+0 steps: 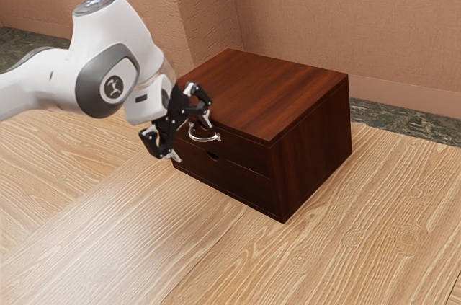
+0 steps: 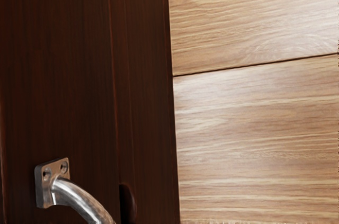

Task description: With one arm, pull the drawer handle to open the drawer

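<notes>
A dark wooden cabinet (image 1: 270,96) stands on the wooden floor. Its upper drawer front (image 1: 234,145) carries a curved silver handle (image 1: 204,133). My black gripper (image 1: 191,130) is right at the handle, open, with one finger above it and one below and toward the exterior view's left. I cannot tell if either finger touches the handle. The drawer front sits flush with the cabinet. In the wrist view the handle (image 2: 75,196) curves out from its silver mounting plate (image 2: 51,180) on the dark drawer front (image 2: 63,75), close under my hand.
A lower drawer front (image 1: 230,179) with a small notch lies beneath the upper one. Light wooden floor (image 1: 216,247) spreads out before the cabinet. Brown walls (image 1: 346,9) rise behind it.
</notes>
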`<act>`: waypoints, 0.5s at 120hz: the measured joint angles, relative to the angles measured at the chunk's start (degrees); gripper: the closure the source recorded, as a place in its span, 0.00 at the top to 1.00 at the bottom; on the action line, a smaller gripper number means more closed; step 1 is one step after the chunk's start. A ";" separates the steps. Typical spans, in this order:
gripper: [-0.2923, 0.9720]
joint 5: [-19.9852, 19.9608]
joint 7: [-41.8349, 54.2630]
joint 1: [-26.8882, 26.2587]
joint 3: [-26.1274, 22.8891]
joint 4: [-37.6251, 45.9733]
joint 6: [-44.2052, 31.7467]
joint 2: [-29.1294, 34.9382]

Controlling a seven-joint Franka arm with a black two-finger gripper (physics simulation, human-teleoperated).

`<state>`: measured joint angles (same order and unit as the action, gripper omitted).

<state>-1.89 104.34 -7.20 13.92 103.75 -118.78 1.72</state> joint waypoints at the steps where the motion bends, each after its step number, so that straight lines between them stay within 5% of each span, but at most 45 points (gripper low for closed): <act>1: 0.78 0.00 0.04 -0.03 0.06 0.06 -0.02 0.03; 60: 0.77 0.05 1.44 2.43 0.15 3.96 -2.51 2.30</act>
<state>-1.85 105.78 -4.77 14.06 107.71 -121.29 4.02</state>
